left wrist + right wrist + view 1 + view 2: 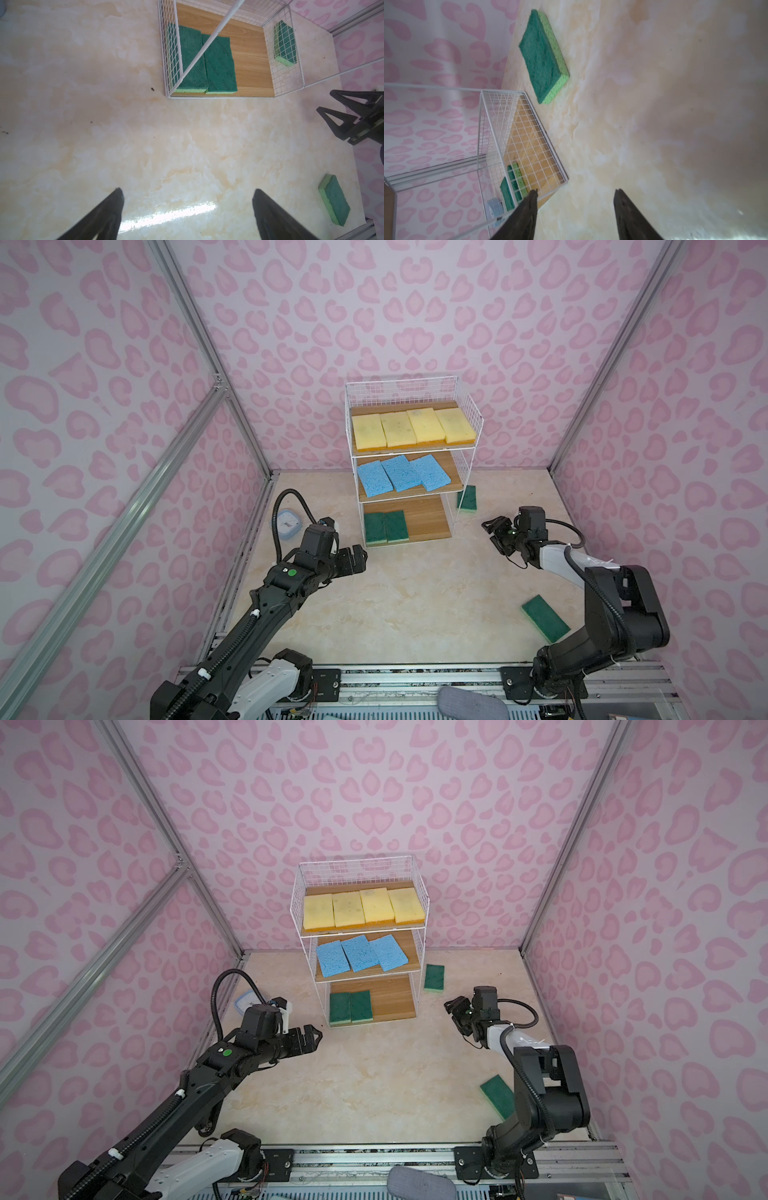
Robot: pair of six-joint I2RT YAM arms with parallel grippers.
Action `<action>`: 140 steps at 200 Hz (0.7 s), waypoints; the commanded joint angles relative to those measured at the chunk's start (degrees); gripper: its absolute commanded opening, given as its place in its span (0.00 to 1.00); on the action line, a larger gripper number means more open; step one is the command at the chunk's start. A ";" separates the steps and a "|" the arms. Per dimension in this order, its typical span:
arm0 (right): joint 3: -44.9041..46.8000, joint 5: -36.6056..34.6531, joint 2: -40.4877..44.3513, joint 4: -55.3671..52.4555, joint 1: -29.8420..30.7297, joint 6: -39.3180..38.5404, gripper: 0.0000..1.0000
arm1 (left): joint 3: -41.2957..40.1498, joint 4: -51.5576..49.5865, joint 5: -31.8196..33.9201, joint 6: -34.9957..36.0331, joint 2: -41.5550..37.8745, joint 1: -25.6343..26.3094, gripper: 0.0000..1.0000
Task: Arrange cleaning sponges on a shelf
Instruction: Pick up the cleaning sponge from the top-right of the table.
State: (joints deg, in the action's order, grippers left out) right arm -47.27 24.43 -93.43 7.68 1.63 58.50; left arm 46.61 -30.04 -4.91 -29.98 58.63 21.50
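The white wire shelf (465,435) stands at the back. Its top tier holds several pale yellow sponges (413,427), the middle tier three blue ones (401,472), and the bottom tier two green ones (384,526) side by side at its left. One loose green sponge (467,498) lies on the floor just right of the shelf. Another (545,618) lies near the right arm's base. My left gripper (362,559) hovers front-left of the shelf, open and empty (188,190). My right gripper (490,533) hangs right of the shelf, open and empty (576,190).
A small light-blue clock (288,522) sits on the floor by the left wall, behind the left arm. Pink patterned walls close in on three sides. The marble-look floor (415,593) stretches between the two arms.
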 commanded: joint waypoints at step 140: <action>-42.19 -3.89 -32.96 -21.26 1.48 -11.39 0.46 | 2.34 0.51 2.36 2.91 3.43 -0.58 0.97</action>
State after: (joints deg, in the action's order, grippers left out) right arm -86.80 22.35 -124.49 -9.02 2.72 48.88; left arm 48.86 -30.09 -2.98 -27.81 62.13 21.06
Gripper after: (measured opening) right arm 0.470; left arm 0.976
